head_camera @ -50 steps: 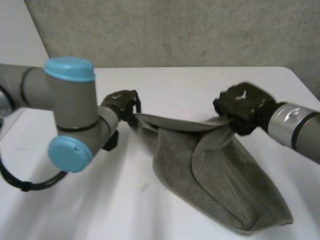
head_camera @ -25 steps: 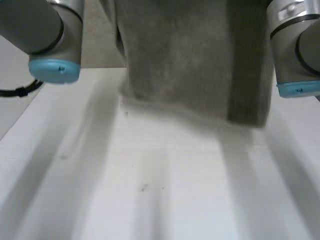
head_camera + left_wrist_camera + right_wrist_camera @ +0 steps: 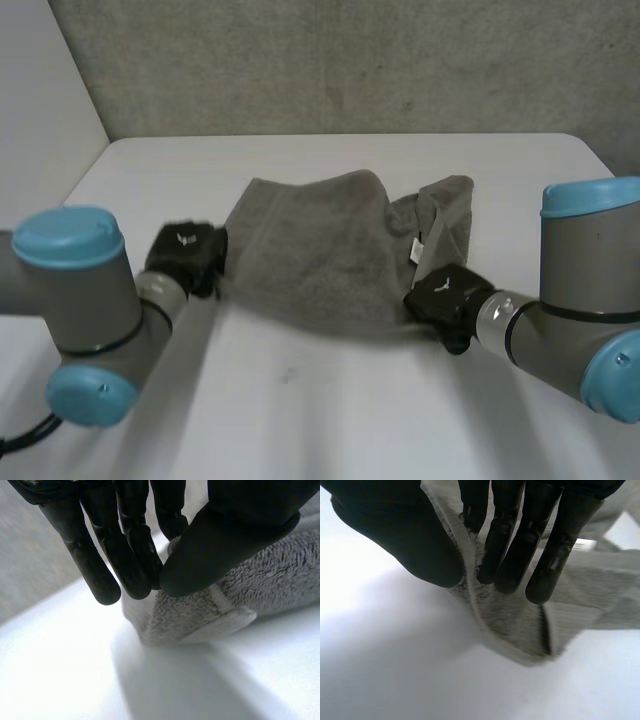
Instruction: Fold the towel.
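I see the towel (image 3: 320, 250) lying spread across the middle of the table (image 3: 300, 410). Most of it is flat, but the part toward 2 o'clock is bunched into loose folds, and a small white label (image 3: 415, 250) shows at about 3 o'clock on the cloth. My left hand (image 3: 185, 255) is low above the table at the towel's 8 o'clock corner. In its wrist view the thumb (image 3: 225, 535) closes against the fingers (image 3: 130, 555) with the corner of the towel (image 3: 260, 590) nipped between them, and the hemmed tip of that corner hangs just above the table (image 3: 60, 670). My right hand (image 3: 445, 293) is at the towel's 4 o'clock corner, just beside the label. There the thumb (image 3: 400, 535) and fingers (image 3: 505, 550) clamp a hemmed edge of the towel (image 3: 520, 620) that stands up between them, and the cloth below them drops in a fold onto the table (image 3: 385, 670).
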